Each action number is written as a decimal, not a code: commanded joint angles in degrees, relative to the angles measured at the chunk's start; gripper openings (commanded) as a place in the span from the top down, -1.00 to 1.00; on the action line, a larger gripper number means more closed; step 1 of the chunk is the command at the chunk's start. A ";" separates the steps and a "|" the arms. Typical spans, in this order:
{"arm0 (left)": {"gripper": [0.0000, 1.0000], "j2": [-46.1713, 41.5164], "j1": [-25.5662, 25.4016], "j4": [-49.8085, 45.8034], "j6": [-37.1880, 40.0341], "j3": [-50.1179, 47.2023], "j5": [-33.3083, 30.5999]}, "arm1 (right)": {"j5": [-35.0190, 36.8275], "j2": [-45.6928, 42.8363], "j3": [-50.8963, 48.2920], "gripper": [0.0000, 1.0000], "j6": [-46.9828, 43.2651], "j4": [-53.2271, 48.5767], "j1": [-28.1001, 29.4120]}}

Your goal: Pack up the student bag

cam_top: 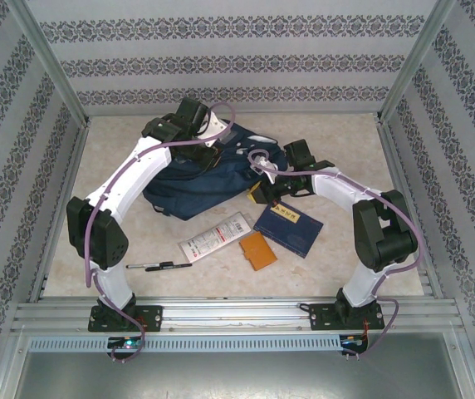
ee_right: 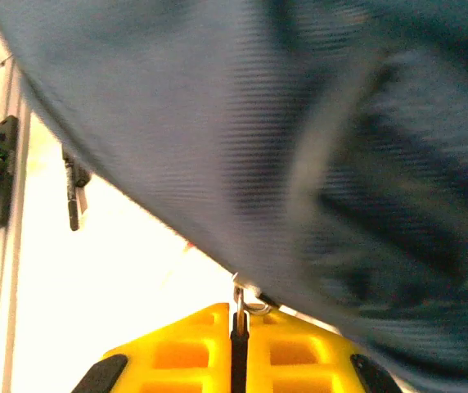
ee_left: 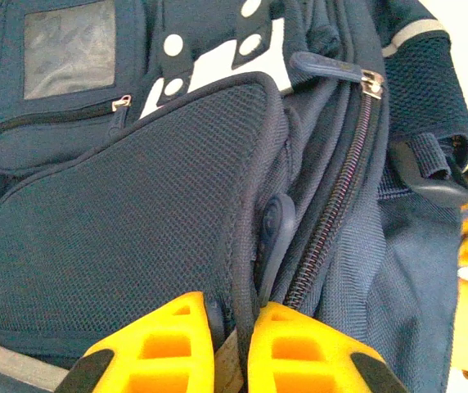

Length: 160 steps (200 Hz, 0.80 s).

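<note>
At the far middle of the surface [cam_top: 345, 158], the student bag [cam_top: 192, 191] lies with an arm on each side
The left end effector [ee_left: 232, 327] is clenched on the bag's piped seam at the edge of the mesh pocket [ee_left: 136, 213]; the right end effector [ee_right: 240, 327] is clenched on a small metal ring [ee_right: 254, 304] at the bag's rim. Nearer the front edge lie a pen [cam_top: 159, 266], a white packet [cam_top: 215, 237], an orange card [cam_top: 259, 250] and a navy booklet [cam_top: 288, 227]
</note>
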 commanded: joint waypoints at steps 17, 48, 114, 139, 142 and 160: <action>1.00 1.54 0.67 8.58 -1.95 0.24 -2.32 | -5.62 0.68 0.55 0.86 8.27 -5.03 2.18; 1.00 2.02 0.63 10.50 -4.20 -1.02 -0.20 | -3.37 -0.26 -1.66 0.91 15.82 -1.63 3.83; 1.00 3.29 -1.01 18.64 -16.08 -5.68 5.73 | 0.81 3.73 -2.44 0.60 44.53 24.73 11.00; 1.00 4.25 -1.04 21.19 -16.95 -7.03 6.56 | 6.03 2.29 -8.52 0.39 58.59 39.65 12.81; 1.00 4.33 -1.00 21.35 -16.86 -7.15 6.51 | 7.42 1.81 -9.14 0.35 59.77 39.72 12.85; 1.00 4.46 -0.87 21.51 -16.43 -7.22 6.95 | 15.24 -2.53 -13.89 0.27 64.18 37.22 13.10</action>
